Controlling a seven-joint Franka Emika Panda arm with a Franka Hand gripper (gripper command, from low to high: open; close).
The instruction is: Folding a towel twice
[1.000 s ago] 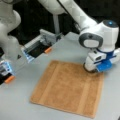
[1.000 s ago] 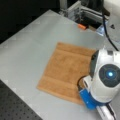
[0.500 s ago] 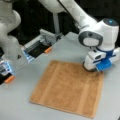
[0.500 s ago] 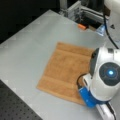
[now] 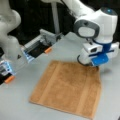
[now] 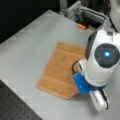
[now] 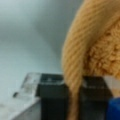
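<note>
Towel point(image 7: 75, 65) edge pinched between fingers point(image 7: 53, 100)

arm: rose since 1.0 s ago | gripper point(image 7: 73, 100): now clamped on towel point(image 5: 67, 87) corner | towel: far-right corner in a front view now puckered, clearly lifted

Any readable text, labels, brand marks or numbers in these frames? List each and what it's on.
None readable.
Towel: no tag or print shows; only paler woven stripes.
Gripper, shut on the towel's edge in the wrist view: no marking on its black fingers.
Robot arm: only a glowing blue dot, no lettering.
Grey fixtures at a front view's left: orange and blue parts, no legible label.
</note>
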